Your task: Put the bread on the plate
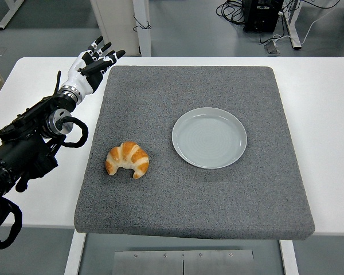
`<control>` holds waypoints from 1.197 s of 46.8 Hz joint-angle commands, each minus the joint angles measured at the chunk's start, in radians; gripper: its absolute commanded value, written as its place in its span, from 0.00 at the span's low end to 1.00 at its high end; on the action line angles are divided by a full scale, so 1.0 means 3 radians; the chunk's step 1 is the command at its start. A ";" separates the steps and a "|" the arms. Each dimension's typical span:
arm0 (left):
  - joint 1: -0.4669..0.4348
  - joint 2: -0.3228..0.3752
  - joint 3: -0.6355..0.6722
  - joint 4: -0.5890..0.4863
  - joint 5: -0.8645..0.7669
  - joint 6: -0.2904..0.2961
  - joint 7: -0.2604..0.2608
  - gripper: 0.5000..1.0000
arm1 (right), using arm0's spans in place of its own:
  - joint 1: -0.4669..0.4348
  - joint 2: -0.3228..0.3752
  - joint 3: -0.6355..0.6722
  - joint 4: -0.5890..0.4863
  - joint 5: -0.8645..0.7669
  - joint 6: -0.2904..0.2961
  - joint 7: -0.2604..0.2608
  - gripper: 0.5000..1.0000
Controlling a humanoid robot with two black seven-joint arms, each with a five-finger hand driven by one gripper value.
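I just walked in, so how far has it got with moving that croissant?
Nothing looks done yet. The croissant lies on the grey mat, left of the empty plate and apart from it. The left robot hand hovers open at the mat's far-left corner, holding nothing. Grasping, carrying and placing all remain.

My 1 head camera looks forward and down from high over the white table (pixel 327 114), its near edge lowest.

rough grey felt-like mat (pixel 218 200), glossy smooth plate (pixel 209 137), flaky golden bread (pixel 128 160), smooth white table (pixel 321 114).
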 commanded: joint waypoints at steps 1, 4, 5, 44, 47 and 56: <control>-0.0001 -0.0001 0.0001 0.0000 0.0000 0.0002 -0.0005 0.94 | 0.0000 0.0000 0.0000 0.0000 0.0000 0.0000 0.0000 1.00; 0.0004 -0.0016 -0.0030 -0.0010 0.0000 -0.0008 -0.0056 0.94 | 0.0000 0.0000 0.0000 0.0000 0.0000 0.0000 0.0000 1.00; 0.0004 -0.0011 -0.0030 -0.0015 0.0000 -0.0008 -0.0071 0.94 | 0.0000 0.0000 0.0000 0.0000 0.0000 0.0000 0.0000 1.00; 0.0014 0.0423 -0.0004 -0.0751 0.0000 -0.0049 -0.0056 0.94 | 0.0000 0.0000 0.0000 0.0000 0.0000 0.0000 0.0000 1.00; 0.0081 0.0505 -0.0035 -0.0971 -0.0005 -0.0049 0.0000 0.94 | 0.0000 0.0000 0.0000 0.0000 0.0000 0.0000 0.0000 1.00; 0.0249 0.0700 -0.0239 -0.1441 0.0000 0.0089 0.0215 0.94 | 0.0000 0.0000 0.0000 0.0000 0.0000 0.0000 0.0000 1.00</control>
